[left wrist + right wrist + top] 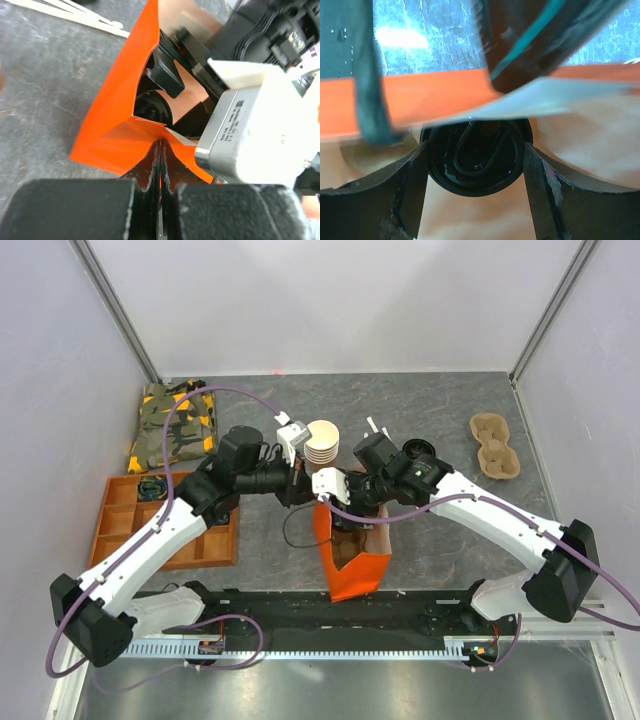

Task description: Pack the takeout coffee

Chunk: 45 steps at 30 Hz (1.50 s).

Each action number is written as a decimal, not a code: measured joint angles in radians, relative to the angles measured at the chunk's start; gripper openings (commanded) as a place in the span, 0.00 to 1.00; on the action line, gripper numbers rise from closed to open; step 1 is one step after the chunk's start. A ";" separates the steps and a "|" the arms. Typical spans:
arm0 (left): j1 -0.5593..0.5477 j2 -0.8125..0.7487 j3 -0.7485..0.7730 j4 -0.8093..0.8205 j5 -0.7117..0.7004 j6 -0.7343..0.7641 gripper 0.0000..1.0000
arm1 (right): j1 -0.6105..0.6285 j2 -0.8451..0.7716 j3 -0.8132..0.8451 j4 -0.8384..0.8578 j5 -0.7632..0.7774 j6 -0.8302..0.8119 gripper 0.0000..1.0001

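The takeout coffee (475,155) shows only its round black lid, down inside the orange bag (355,570). My right gripper (476,167) reaches into the bag from above, and its fingers (405,190) press on both sides of the lid. My left gripper (161,150) is shut close by the bag's orange top edge (110,115) and holds nothing. In the left wrist view the dark lid (152,107) sits deep in the bag's mouth under a black finger of the right gripper. From the top view, the right wrist hides the cup.
A stack of lidless tan cups (322,440) stands just behind the bag. A cardboard cup carrier (495,445) lies at the back right. On the left sit an orange compartment tray (120,515) and a camouflage cloth (172,425). Both arms crowd over the bag's mouth.
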 measured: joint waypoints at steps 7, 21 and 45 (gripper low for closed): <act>0.012 -0.086 -0.030 0.006 -0.049 -0.010 0.02 | 0.019 0.000 0.000 -0.012 0.050 -0.018 0.48; 0.220 -0.175 -0.043 -0.119 0.069 0.067 0.81 | 0.019 0.002 0.023 -0.043 0.058 -0.063 0.48; 0.161 -0.109 -0.021 -0.319 0.245 0.280 0.02 | 0.019 0.001 0.026 -0.046 0.055 -0.085 0.48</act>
